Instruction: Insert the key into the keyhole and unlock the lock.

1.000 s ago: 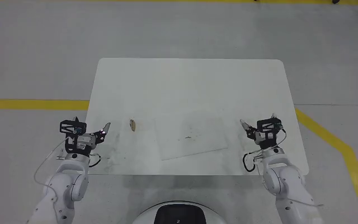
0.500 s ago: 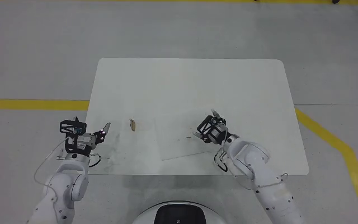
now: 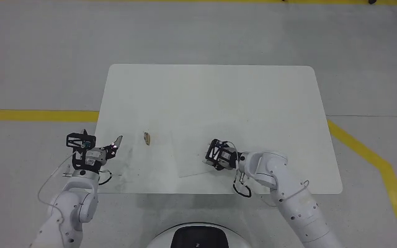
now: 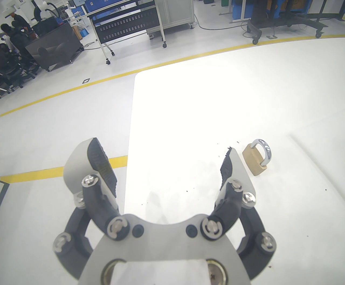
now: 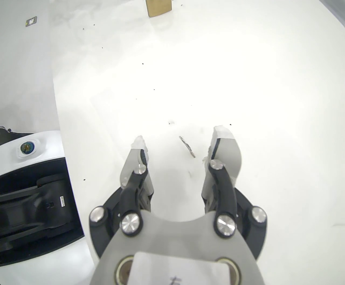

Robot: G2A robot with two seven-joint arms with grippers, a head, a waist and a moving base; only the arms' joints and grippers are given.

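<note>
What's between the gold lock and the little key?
Only bare table with tiny dark specks lies between the lock and the key, in the right wrist view.

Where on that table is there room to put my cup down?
The table is bare across its far half, and at its right end past the right pincer. Near the front it is busier: the right pincer hangs open over the key, and the left pincer sits open near the padlock.

A white table [image 3: 211,93] carries a thin white sheet [image 3: 189,160] near its front edge. Yellow floor tape [image 3: 46,115] runs past both table sides.
</note>
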